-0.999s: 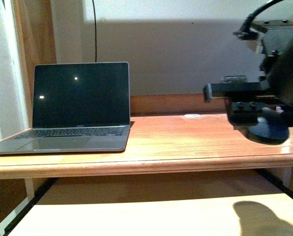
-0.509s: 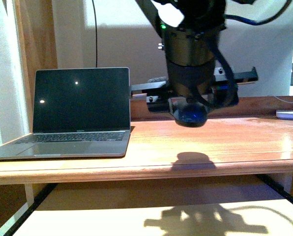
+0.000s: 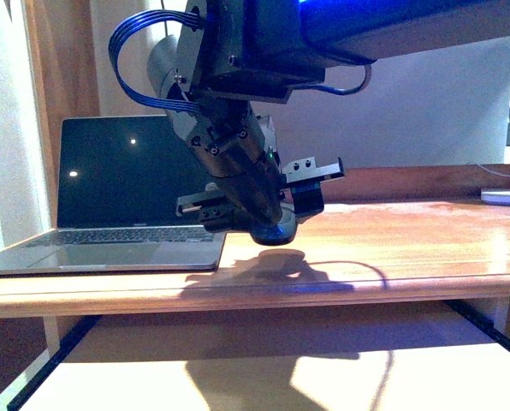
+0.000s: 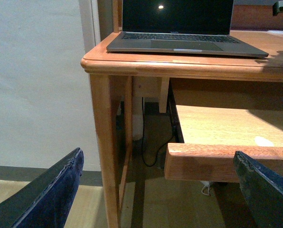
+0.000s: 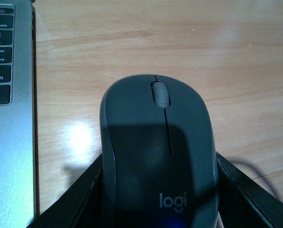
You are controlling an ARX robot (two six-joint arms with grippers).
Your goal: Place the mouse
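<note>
While our right gripper [image 3: 270, 224] was clenched on the mouse [image 5: 158, 152], one finger against each long side, we held the mouse low over the desk [image 3: 409, 248], just beside the laptop [image 3: 139, 184], off its right edge near the return and shift keys. We could not tell whether the mouse touched the wood. Its scroll wheel pointed away from the wrist. Our left gripper [image 4: 155, 190] was released and empty, fingers wide apart, lower than the laptop and facing the desk's front corner and pull-out shelf [image 4: 227, 161].
</note>
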